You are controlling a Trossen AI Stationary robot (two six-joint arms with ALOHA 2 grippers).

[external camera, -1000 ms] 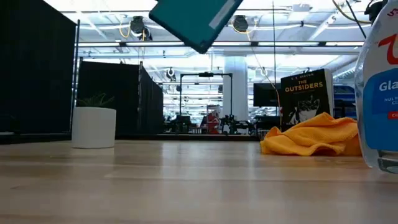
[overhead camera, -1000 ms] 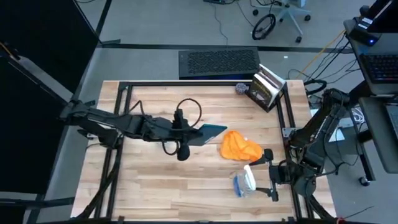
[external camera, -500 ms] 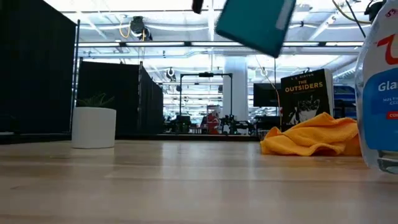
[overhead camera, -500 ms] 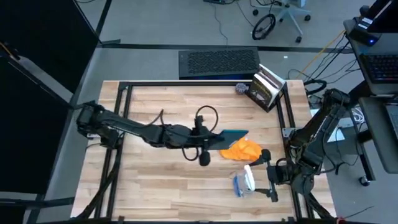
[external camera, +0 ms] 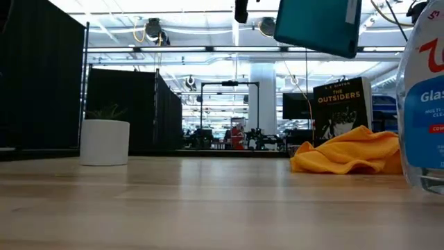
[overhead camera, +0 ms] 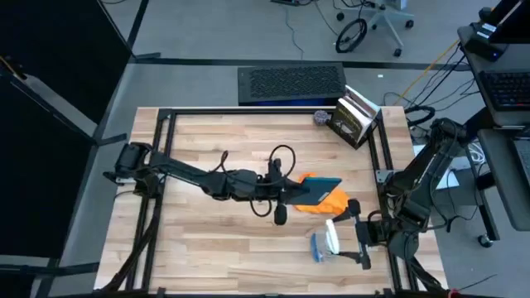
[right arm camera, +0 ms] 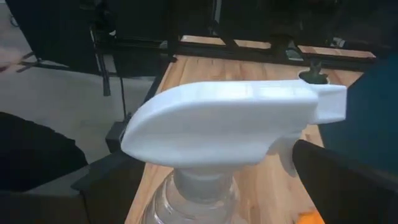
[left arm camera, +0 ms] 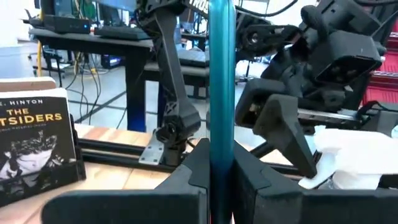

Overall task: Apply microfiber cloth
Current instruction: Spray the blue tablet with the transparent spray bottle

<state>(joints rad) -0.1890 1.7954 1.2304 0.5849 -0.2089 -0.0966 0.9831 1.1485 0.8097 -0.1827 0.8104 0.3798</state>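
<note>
A wooden table sits in a big open room. From above, the left gripper has moved farther right than a moment ago and now holds the dark tablet over the microfiber cloth, hiding much of it. The right gripper waits at the near right, open around the spray bottle's head.

At table height, the tablet hangs high above the orange cloth, not touching it. A book stands behind the cloth (a white pot stands far left).

The left wrist view shows the tablet edge-on, pinched tight between the fingers.

The right wrist view shows the bottle's white head close up.
</note>
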